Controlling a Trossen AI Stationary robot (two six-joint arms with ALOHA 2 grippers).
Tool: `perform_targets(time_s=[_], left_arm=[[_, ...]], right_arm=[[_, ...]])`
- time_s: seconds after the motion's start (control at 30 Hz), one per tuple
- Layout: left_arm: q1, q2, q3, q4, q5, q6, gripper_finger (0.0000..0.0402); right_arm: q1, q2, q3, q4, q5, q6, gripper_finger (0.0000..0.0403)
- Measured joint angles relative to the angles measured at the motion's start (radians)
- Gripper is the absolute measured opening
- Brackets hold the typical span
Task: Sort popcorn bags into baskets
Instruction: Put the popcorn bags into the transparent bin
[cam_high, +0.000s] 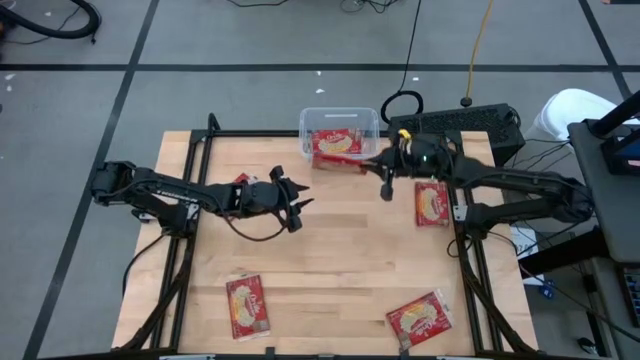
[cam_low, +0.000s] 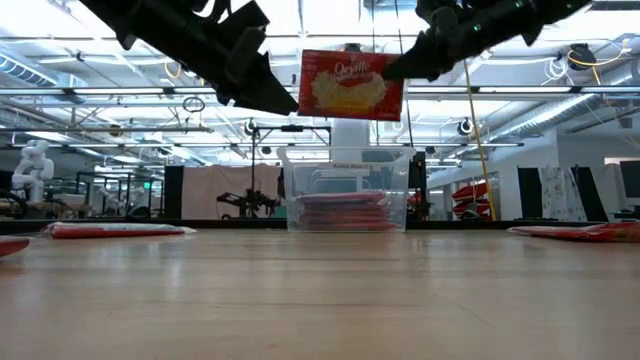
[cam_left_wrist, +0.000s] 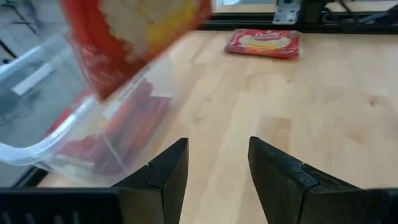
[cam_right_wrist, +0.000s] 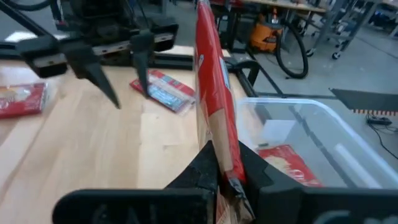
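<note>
Bag's up over the tub
My right gripper (cam_right_wrist: 225, 163) is clamped on a popcorn bag (cam_low: 350, 85) hanging above the clear tub (cam_high: 310, 122); left gripper (cam_left_wrist: 217, 163) sits open, empty, beside it.

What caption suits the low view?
Right gripper holds a red-and-yellow popcorn packet above the clear plastic tub; left gripper open beside it.

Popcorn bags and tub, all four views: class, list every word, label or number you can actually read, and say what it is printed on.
"Orville": the script brand on the held popcorn bag, in the low view, gripped by the right gripper.
Smaller print on that bag: too blurred to read.
Label on the clear tub: too small to read.
Bags lying on the table: print too small to read.
</note>
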Motion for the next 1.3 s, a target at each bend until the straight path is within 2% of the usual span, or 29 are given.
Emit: perform_targets(time_s=[0.13, 0.23, 0.57, 0.7, 1.0, 1.3], left_arm=[[-0.029, 0.000, 0.000, 0.012, 0.056, -0.010, 0.0173], [-0.060, 0.000, -0.001, 0.032, 0.059, -0.010, 0.0173], [-0.126, 0.001, -0.001, 0.026, 0.052, -0.022, 0.0173], [-0.133, 0.001, -0.001, 0.023, 0.047, -0.022, 0.0173], [-0.131, 0.001, -0.069, 0.103, 0.046, -0.038, 0.0172], [-0.130, 0.001, -0.135, 0.225, 0.046, -0.051, 0.0172]], right_arm=[[-0.091, 0.037, 0.116, -0.094, -0.100, -0.052, 0.0010], [-0.156, 0.091, 0.212, -0.142, -0.171, -0.089, 0.0010], [-0.335, 0.370, 0.567, -0.373, -0.419, -0.203, 0.0010], [-0.385, 0.458, 0.679, -0.438, -0.463, -0.231, 0.0010], [-0.480, 0.552, 0.716, -0.461, -0.539, -0.204, 0.0010], [-0.489, 0.653, 0.716, -0.509, -0.551, -0.203, 0.0010]])
